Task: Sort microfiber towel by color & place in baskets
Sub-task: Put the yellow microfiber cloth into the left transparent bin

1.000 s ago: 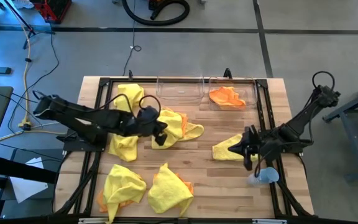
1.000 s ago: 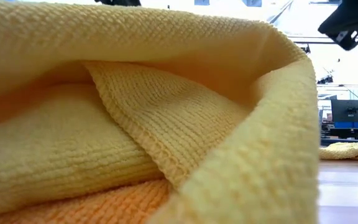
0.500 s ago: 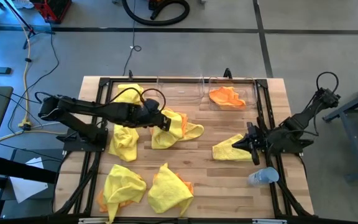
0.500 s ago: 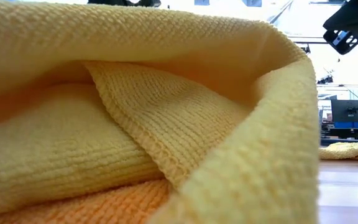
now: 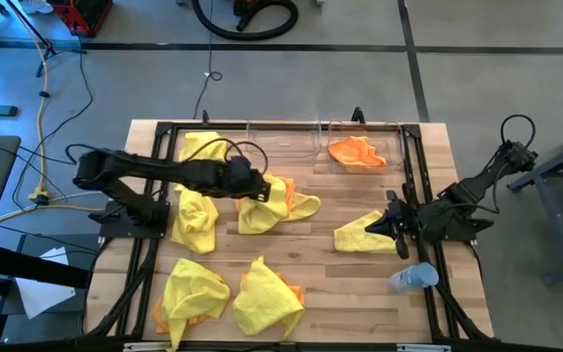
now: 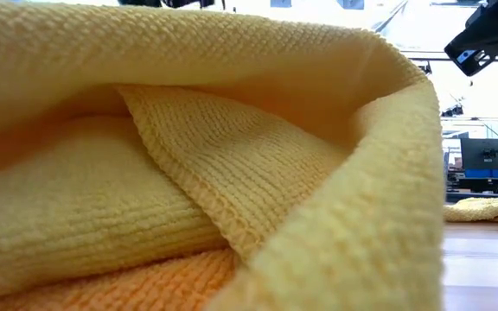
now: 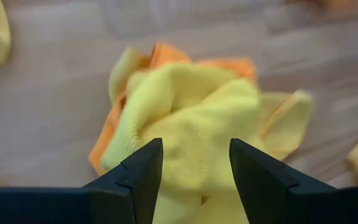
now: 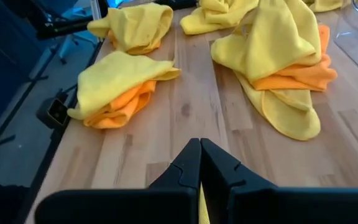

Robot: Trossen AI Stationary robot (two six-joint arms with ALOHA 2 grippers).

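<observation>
Yellow microfibre fills my left wrist view: my left gripper hangs with its two dark fingers part open, empty, right over the crumpled yellow-and-orange towel heap at mid-table. Bare butcher-block table lies open between that heap and the small folded yellow towel on the right, and more clear boards run along the near edge between the front piles and the small clear plastic bottle. Up at the far edge stand the two clear plastic baskets: the left one shows nothing inside, the right one holds an orange towel. My right gripper is pinched tight, fingers together, its tip well above the small folded yellow towel. A yellow towel draped at the left rail is partly covered by my left arm. The low view is almost wholly blocked by a yellow-over-orange cloth pressed against the lens, so only a sliver of table shows. Two more yellow-and-orange piles sit near the front. Since a second ago my left fingers have sprung apart and swung back toward the far edge, while my right arm has barely moved.
</observation>
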